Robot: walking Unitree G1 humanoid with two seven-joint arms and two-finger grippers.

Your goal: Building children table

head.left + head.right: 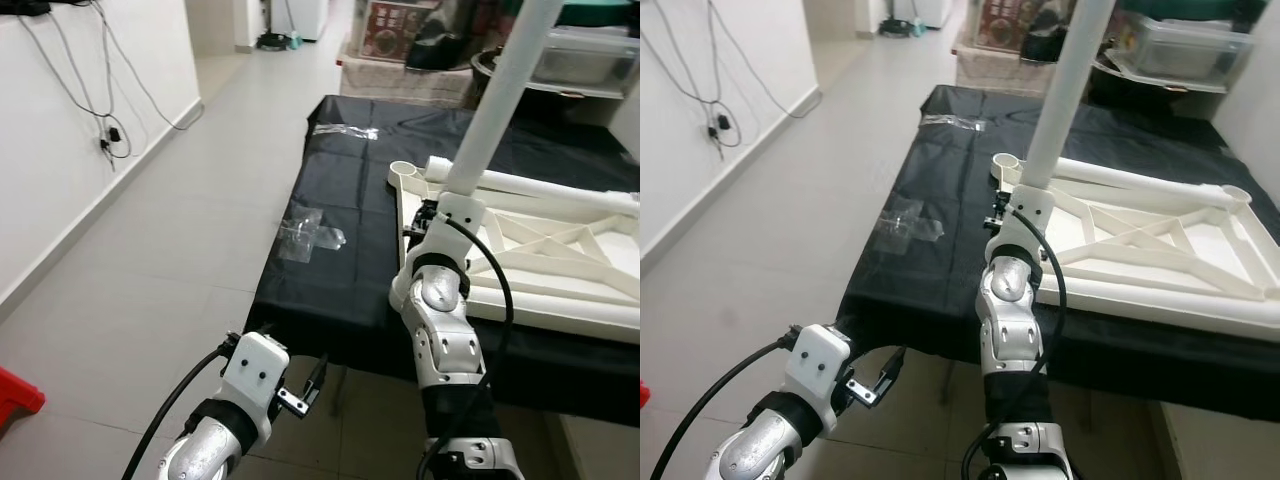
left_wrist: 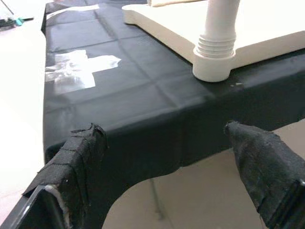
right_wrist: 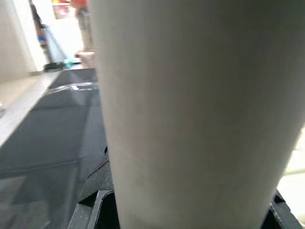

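Black-clothed table (image 1: 330, 230), tiled floor (image 1: 160, 250)

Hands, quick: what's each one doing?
Left hand: open, holding nothing, below the table edge.
Right hand: closed on the white table leg.

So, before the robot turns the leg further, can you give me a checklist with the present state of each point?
1. Right gripper holds the white leg: ok, the leg sits between its fingers in the right wrist view.
2. Leg seated in the corner socket: ok, threads still show.
3. Leg straight: cannot tell, it looks tilted.
4. Tabletop frame flat on the black cloth: ok.
5. Left gripper free: ok, open, below the cloth's edge.
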